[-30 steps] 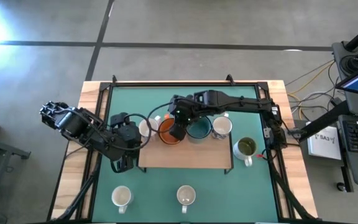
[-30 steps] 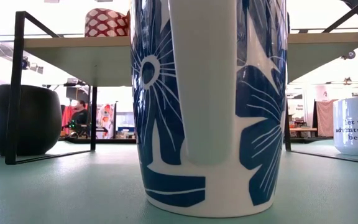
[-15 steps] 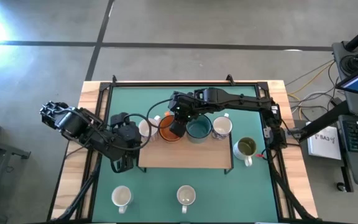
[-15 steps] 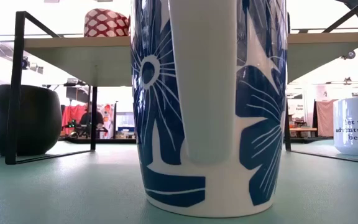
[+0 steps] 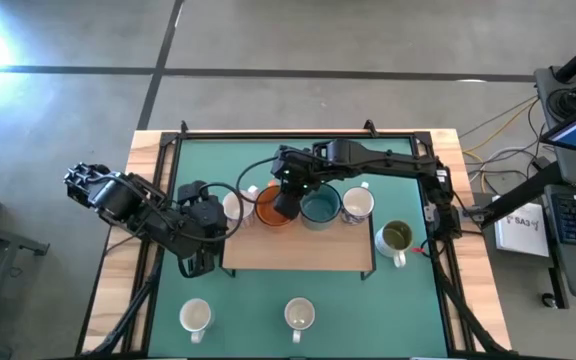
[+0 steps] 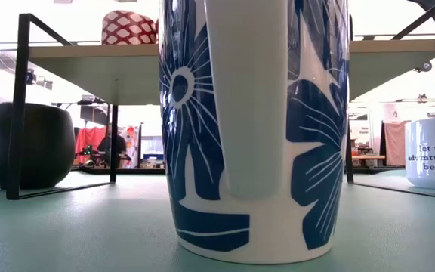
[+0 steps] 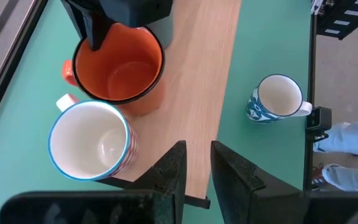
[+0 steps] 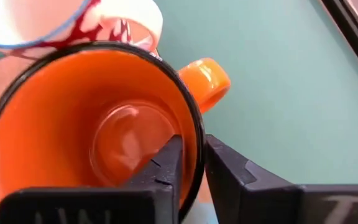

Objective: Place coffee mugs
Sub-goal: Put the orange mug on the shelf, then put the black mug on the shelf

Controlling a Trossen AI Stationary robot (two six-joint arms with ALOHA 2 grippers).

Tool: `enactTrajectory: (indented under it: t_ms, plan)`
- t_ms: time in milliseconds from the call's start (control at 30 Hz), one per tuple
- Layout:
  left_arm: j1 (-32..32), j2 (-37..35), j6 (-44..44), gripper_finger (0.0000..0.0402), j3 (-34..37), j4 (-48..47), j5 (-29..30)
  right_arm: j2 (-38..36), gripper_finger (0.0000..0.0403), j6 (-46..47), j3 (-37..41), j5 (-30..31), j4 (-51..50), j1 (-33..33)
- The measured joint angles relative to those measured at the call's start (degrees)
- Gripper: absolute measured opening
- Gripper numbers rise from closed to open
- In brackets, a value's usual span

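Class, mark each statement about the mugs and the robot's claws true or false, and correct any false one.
1. The right claw straddles the orange mug's rim. True.
2. The orange mug lies on its side. False: it stands upright.
3. The teal mug is on the wooden board. True.
4. The left claw holds a mug. False: it holds nothing.
5. Two mugs stand on the mat in front of the board. True.

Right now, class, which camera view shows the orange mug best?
The right wrist view: the orange mug fills the picture, with its handle, its inside, and the right gripper astride its rim. The left wrist view shows it whole but smaller. The high view shows a small orange patch. The low view does not show it.
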State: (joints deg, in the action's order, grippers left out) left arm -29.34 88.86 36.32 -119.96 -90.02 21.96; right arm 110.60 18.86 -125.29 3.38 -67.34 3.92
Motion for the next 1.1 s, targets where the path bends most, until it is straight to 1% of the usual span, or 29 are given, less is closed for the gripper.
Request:
enactTrajectory:
  t_ms: [133,267,500,633,700,800,967,1100]
  plan:
    - [0.0,0.0,0.0,0.0055,0.0,0.0,0.0,-1.3,0.0086,0.1,0.0,-0.2,0.2,0.0]
    - [0.0,0.0,0.2,0.0055,0.0,0.0,0.0,-3.0,0.0102,0.5,0.0,-0.2,0.9,0.0]
    - [-0.3,-0.1,3.8,0.0055,0.4,0.0,-0.7,-7.7,0.0098,0.6,0.0,-0.2,1.9,-0.5]
    - [-0.5,-0.3,6.4,0.0055,2.5,0.1,-3.9,-9.6,0.0091,0.6,0.0,-0.5,1.6,-2.1]
    - [-0.6,-1.0,8.3,0.0055,4.9,0.1,-5.6,-10.4,0.0089,0.6,0.0,-0.8,1.0,-3.3]
    - [-0.6,-3.2,11.6,0.0055,10.4,0.0,-8.0,-11.4,0.0089,0.6,0.0,-1.0,-0.3,-5.4]
    - [-0.6,-9.1,19.6,0.0055,22.2,0.0,-13.0,-12.8,0.0097,3.5,0.0,-1.0,-2.6,-8.7]
    - [-0.9,-13.8,21.3,0.0055,31.5,0.2,-15.8,-13.5,0.01,5.8,-0.1,-0.9,-3.3,-11.5]
